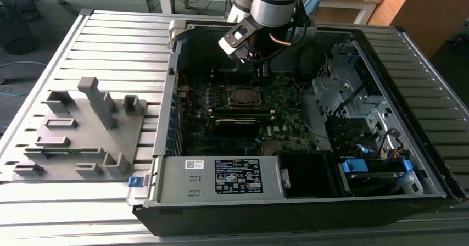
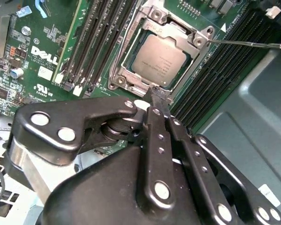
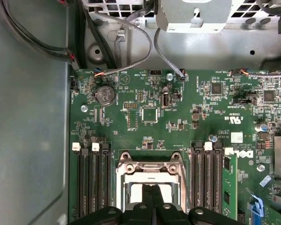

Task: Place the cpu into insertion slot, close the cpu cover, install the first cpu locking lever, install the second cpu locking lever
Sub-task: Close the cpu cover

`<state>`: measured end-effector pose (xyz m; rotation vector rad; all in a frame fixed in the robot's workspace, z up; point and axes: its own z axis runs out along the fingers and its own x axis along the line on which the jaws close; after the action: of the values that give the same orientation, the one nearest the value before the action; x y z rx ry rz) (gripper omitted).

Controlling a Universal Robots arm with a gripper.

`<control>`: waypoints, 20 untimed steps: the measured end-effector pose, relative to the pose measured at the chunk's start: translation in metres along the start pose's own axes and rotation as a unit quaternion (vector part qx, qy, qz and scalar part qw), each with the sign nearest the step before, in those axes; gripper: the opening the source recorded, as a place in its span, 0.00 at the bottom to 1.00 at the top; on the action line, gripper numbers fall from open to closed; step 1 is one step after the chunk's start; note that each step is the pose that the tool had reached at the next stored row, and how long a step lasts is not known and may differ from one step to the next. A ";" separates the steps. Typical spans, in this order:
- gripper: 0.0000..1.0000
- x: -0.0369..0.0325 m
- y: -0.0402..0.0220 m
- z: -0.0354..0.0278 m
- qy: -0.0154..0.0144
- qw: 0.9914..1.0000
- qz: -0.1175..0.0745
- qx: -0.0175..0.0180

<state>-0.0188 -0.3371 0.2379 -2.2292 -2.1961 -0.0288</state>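
The cpu (image 2: 158,58), a flat grey square, lies in the insertion slot (image 2: 116,80) on the green motherboard. The silver cpu cover (image 2: 175,29) lies flat over it, framing the chip. A thin metal locking lever (image 2: 243,44) sticks out from one socket corner over the memory slots. My gripper (image 2: 154,93) is shut, with its black fingertips together at the cover's edge tab and nothing between them. In the first wrist view the gripper (image 3: 152,188) sits over the cpu cover (image 3: 150,168). In the exterior view the gripper (image 1: 262,72) hangs just beyond the insertion slot (image 1: 242,96).
The open computer case (image 1: 168,108) lies on a slatted metal table. A power supply box (image 1: 234,175) fills the near side and a drive cage (image 1: 352,92) the exterior view's right. Memory slots (image 3: 91,183) flank the socket. A grey fixture plate (image 1: 73,136) lies on the exterior view's left.
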 end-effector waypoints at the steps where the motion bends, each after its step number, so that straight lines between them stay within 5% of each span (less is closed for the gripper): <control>1: 0.11 0.0000 -0.0014 0.0005 0.000 1.000 0.000 0.000; 6: 0.11 -0.0002 -0.0053 0.0021 0.000 1.000 -0.001 -0.005; 20: 0.11 -0.0004 -0.0136 0.0075 0.000 1.000 -0.001 -0.005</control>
<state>-0.0323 -0.3371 0.2304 -2.2318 -2.2044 -0.0405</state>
